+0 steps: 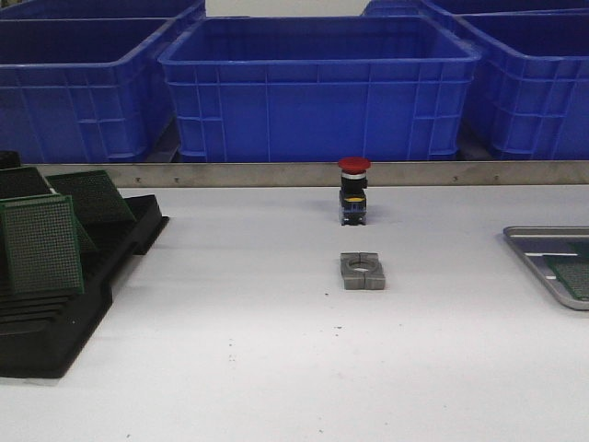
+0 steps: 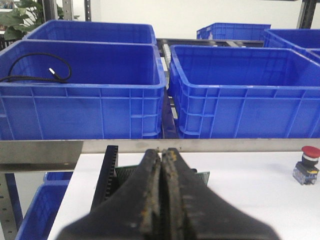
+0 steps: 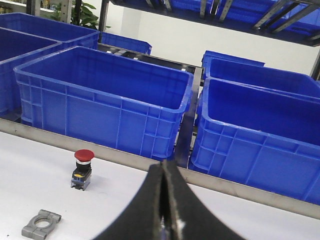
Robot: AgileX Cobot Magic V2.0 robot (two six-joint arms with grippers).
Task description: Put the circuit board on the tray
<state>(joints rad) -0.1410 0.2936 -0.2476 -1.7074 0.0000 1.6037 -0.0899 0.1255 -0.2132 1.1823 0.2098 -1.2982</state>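
Green circuit boards (image 1: 39, 244) lean in a black slotted rack (image 1: 55, 313) at the table's left. The grey metal tray (image 1: 534, 253) lies at the right edge, and a green board (image 1: 575, 276) rests on its floor. Neither arm shows in the front view. In the left wrist view my left gripper (image 2: 163, 155) is shut and empty, above the rack (image 2: 106, 170) and the tops of green boards (image 2: 127, 174). In the right wrist view my right gripper (image 3: 163, 165) is shut and empty over the white table; the tray is out of that view.
A red-capped push button (image 1: 353, 191) stands at the table's middle back, with a grey metal clamp block (image 1: 362, 271) in front of it. Large blue bins (image 1: 317, 87) line the back behind a metal rail. The button (image 3: 82, 169) and the clamp (image 3: 41, 223) also show in the right wrist view.
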